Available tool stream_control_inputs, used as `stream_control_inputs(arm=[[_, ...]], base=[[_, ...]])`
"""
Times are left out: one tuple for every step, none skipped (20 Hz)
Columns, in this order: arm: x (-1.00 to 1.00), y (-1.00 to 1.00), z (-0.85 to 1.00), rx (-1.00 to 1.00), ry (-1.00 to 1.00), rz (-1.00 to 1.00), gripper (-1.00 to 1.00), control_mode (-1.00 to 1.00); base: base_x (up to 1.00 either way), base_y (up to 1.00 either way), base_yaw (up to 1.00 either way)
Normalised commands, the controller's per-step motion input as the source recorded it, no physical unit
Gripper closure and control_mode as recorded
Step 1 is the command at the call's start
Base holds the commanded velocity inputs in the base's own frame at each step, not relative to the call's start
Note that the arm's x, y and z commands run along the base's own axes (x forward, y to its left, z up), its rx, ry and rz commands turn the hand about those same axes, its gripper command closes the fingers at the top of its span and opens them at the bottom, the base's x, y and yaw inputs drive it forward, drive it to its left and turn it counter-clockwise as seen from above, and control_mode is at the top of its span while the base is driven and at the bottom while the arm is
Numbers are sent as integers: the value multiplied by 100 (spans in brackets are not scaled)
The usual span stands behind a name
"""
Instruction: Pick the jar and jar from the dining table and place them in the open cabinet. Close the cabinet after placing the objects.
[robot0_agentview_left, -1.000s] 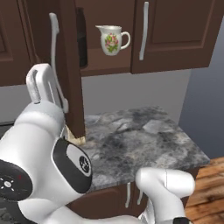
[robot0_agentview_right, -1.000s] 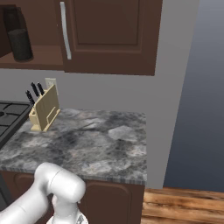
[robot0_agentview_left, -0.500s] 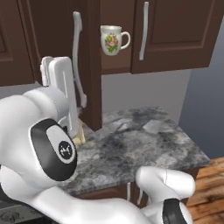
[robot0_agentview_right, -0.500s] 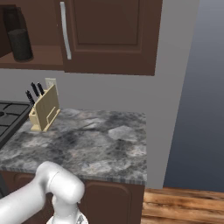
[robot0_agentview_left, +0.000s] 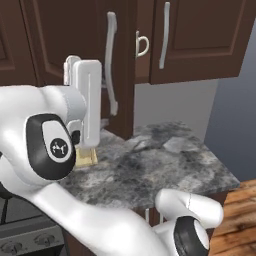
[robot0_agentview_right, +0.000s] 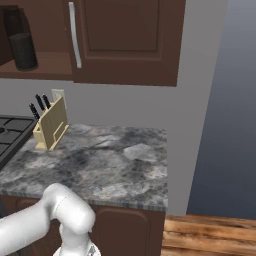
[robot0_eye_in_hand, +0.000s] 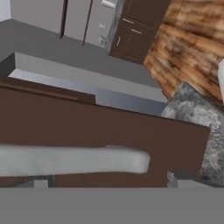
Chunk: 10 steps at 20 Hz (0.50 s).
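Presently logged, kitchen corner at the wall units.

Cabinet (robot0_agentview_left: 75, 45): dark brown wood, panelled; one door stands swung partway out, its long silver bar handle (robot0_agentview_left: 111, 65) upright just beside the robot hand. In the hand view the same door (robot0_eye_in_hand: 100, 144) fills the foreground, the handle (robot0_eye_in_hand: 70, 159) a pale blurred bar across it, close to the camera.

Gripper (robot0_agentview_left: 86, 107): raised against the door edge, seen from behind in the left base view; fingers hidden by the hand body, jaws spread wide, nothing held between them.

Tall dark jar (robot0_agentview_right: 23, 50): upright on the wooden shelf (robot0_agentview_right: 37, 67) inside the cabinet, at the far left of the right base view. The dark shape above is its upper part.

White jug: only its curved handle (robot0_agentview_left: 142, 46) shows past the door edge, in the left base view.

Knife block (robot0_agentview_right: 50, 125): tan, black handles, on the marbled stone counter (robot0_agentview_right: 110, 165) beside a black hob (robot0_agentview_right: 10, 132).

Neighbouring doors (robot0_agentview_left: 200, 40): shut.

Floor (robot0_agentview_right: 210, 237): wooden planks.
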Motion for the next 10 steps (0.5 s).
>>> stream_control_inputs(arm=[[34,-35,-27,6,-12,-16,-100,-100],[35,-34,-29,6,-13,-14,-100,-100],[38,-33,-34,5,-17,-10,-100,-100],[38,-32,-34,5,-22,-7,-100,-100],[39,-31,-35,3,-26,-4,-100,-100],[39,-29,-35,3,-29,0,-100,-100],[39,-28,-37,1,-33,0,-100,-100],[39,-28,-37,1,-34,0,-100,-100],[39,-27,-37,1,-37,0,-100,-100],[41,-27,-36,1,-38,0,-100,-100]], base=[[0,0,0],[0,0,0],[0,0,0],[0,0,0],[0,0,0],[0,0,0],[0,0,0],[0,0,0],[0,0,0],[0,0,0]])
